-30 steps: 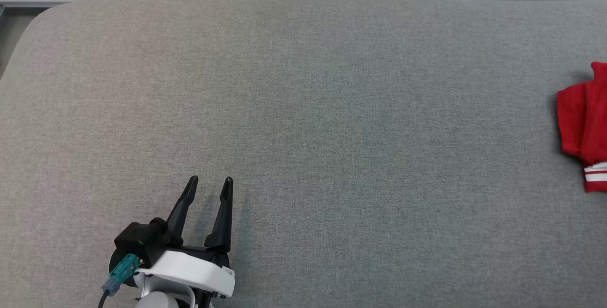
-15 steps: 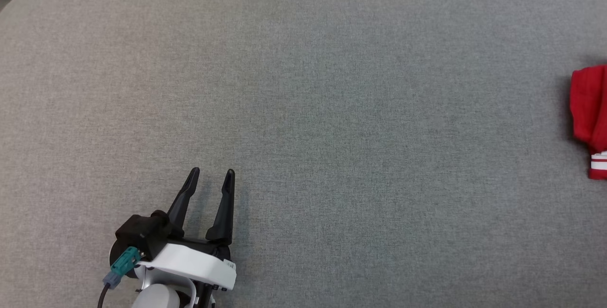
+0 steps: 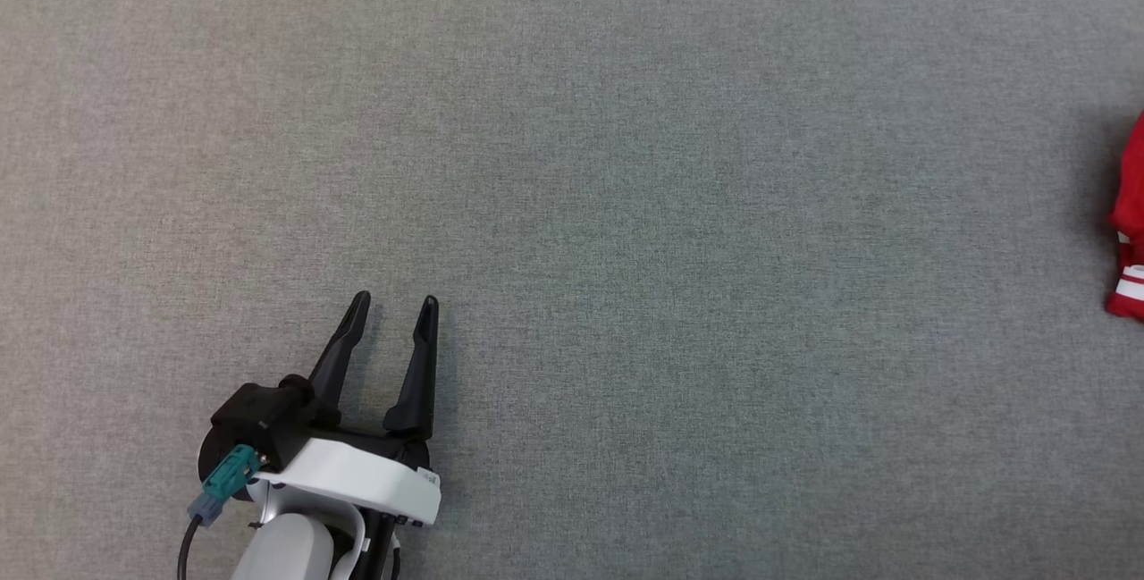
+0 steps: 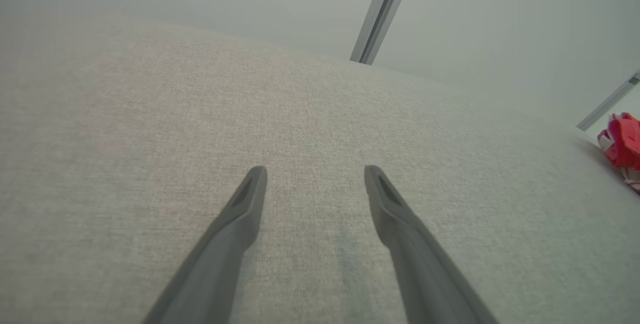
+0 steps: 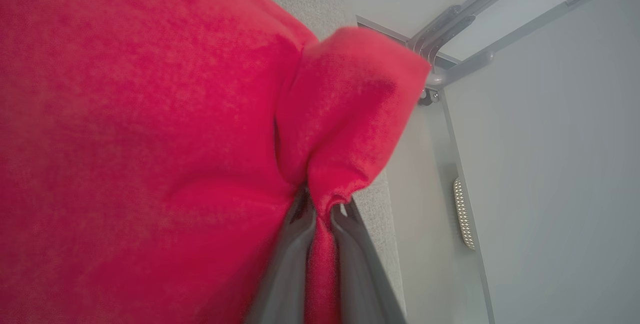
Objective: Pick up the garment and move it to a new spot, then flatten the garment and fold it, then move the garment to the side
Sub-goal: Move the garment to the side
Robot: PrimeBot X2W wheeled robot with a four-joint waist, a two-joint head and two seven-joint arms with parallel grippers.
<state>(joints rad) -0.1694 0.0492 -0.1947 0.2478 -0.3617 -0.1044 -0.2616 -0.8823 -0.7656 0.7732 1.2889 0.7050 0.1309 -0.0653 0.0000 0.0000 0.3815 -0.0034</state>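
Observation:
The garment (image 3: 1131,231) is red with white stripes at one hem; a small part of it shows at the right edge of the head view and far right in the left wrist view (image 4: 622,142). My right gripper (image 5: 322,211) is shut on a bunched fold of the garment (image 5: 150,139), whose red cloth covers the left of the right wrist view. My left gripper (image 3: 391,309) stands open over the bare grey surface at the lower left, far from the garment, and the left wrist view (image 4: 315,176) shows nothing between its fingers.
A grey fabric-covered table (image 3: 626,160) spreads across the head view. Its far edge meets a pale wall with a metal rail (image 4: 382,9). Metal frame bars (image 5: 450,29) and a pale panel stand just beyond the table's right end.
The head camera has tilted down, so the table's far edge left the picture. The garment has slid further toward the right edge. My left gripper keeps its place and stays open.

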